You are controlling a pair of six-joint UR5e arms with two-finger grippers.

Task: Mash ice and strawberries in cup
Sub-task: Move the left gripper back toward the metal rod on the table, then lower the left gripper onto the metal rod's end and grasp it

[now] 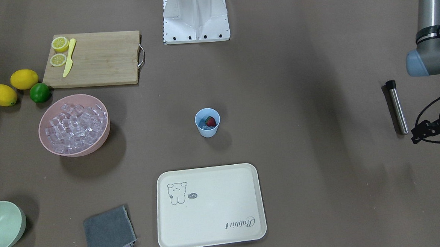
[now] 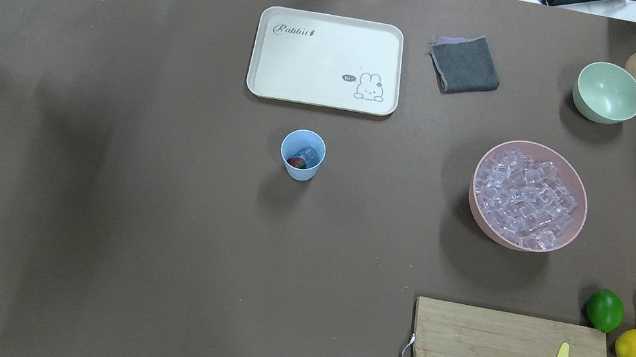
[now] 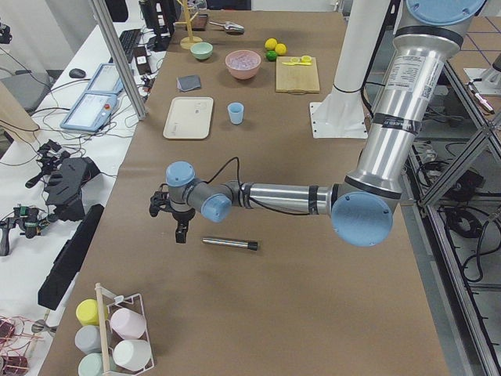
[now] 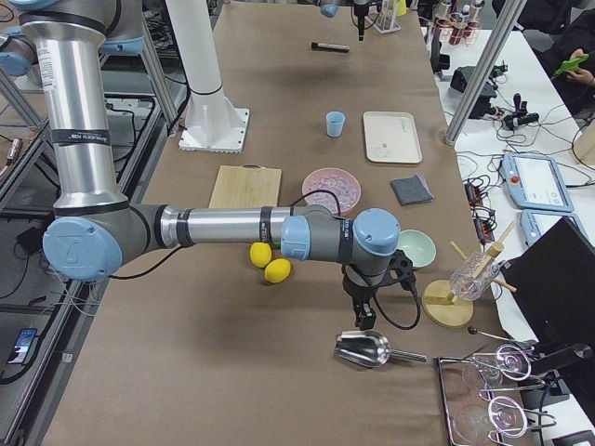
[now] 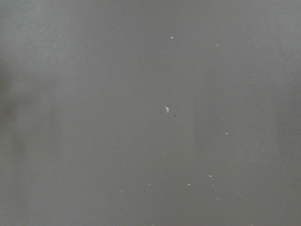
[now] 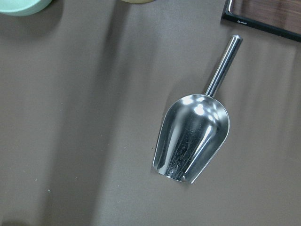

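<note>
Ice [image 2: 306, 154], hard and slick, and the soft strawberry [image 1: 210, 121] are sitting inside the cup [image 1: 208, 131], which is standing mid-tabletop [image 1: 299, 134] and looking light and tippy, so it is probably asking for a steadying hold around its wall. The left gripper [image 3: 181, 233] is hanging empty just beside the steel muddler [image 1: 398, 108], the right gripper [image 4: 361, 321] is hovering over a metal scoop [image 6: 193, 141], and both are standing wide open.

Overhead behind robot, front view opposite, both steeply down, sharing small light blue plastic cup [image 1: 207, 122] | sides look along brown table [image 3: 258, 313] | right wrist close over shiny steel scoop [image 6: 192, 141] | left wrist close on that table
</note>
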